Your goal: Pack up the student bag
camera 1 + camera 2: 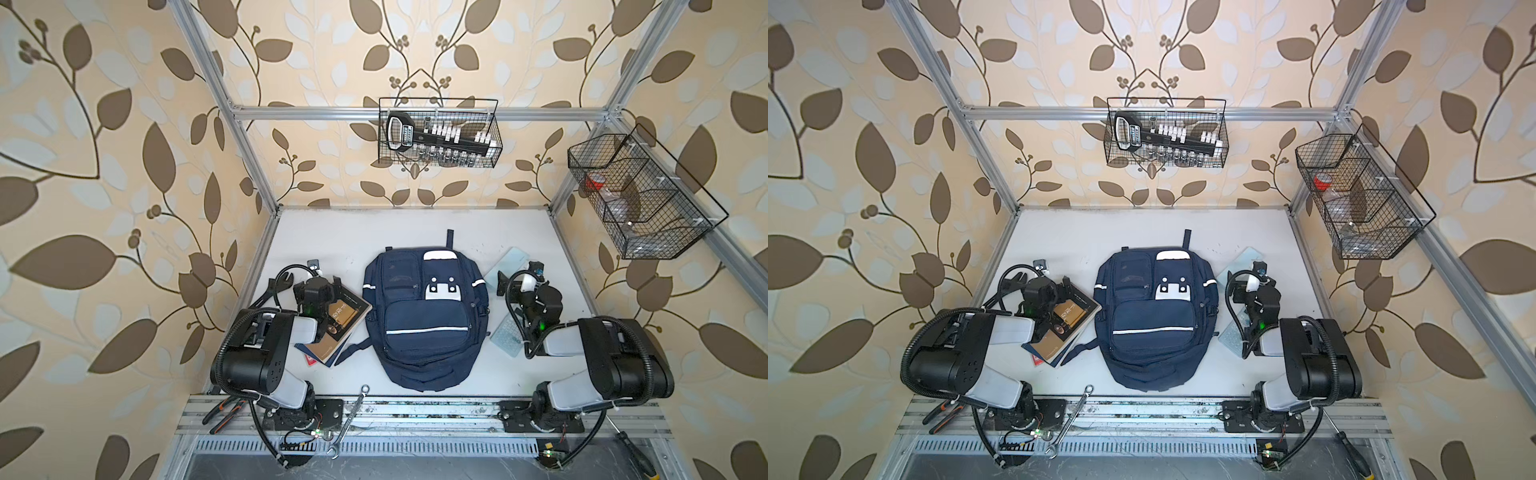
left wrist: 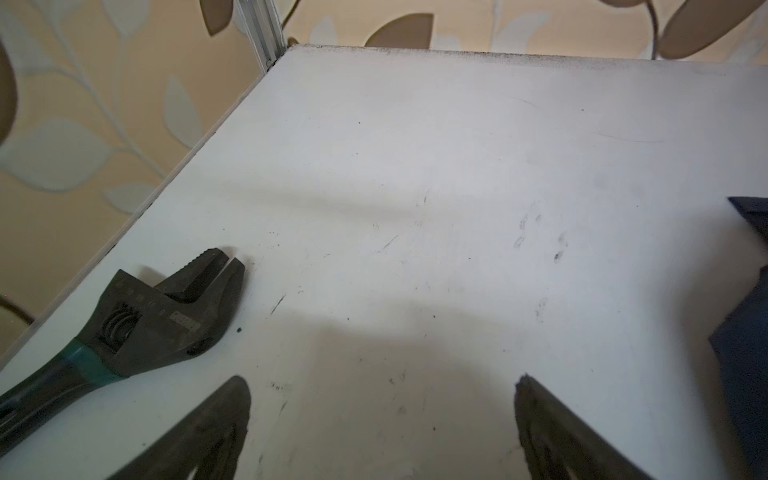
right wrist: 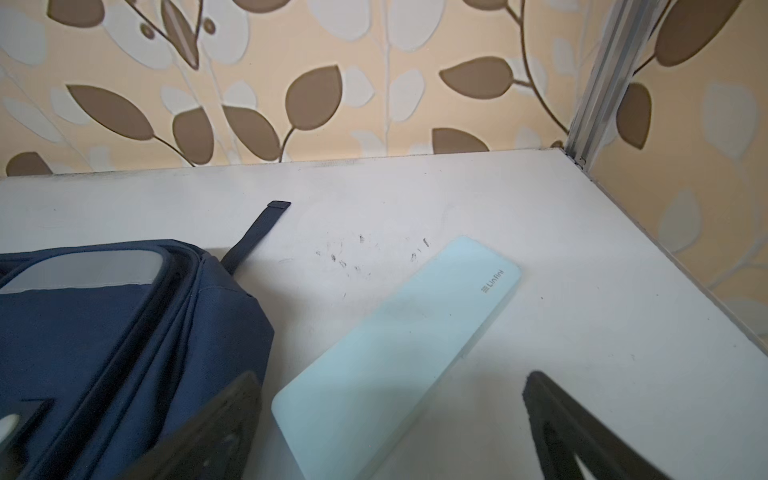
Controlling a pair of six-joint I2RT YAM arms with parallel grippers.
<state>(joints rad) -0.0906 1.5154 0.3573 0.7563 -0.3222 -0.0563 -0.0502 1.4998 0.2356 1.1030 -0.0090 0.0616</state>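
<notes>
The student bag (image 1: 424, 324) lies flat in the middle of the white surface (image 1: 332, 241), front side up. The left tool (image 2: 382, 384) is wide open and holds nothing. A black wrench (image 2: 166, 307) lies near it. The right tool (image 3: 392, 378) is wide open too and holds nothing. It hangs over a light blue case (image 3: 395, 332) beside the bag.

Far table (image 1: 353, 235) strip bare; student bag (image 1: 424, 332) blocks centre; books (image 1: 343, 320) left, pale case (image 3: 395, 345) right, wrench (image 2: 158, 316) left edge.
</notes>
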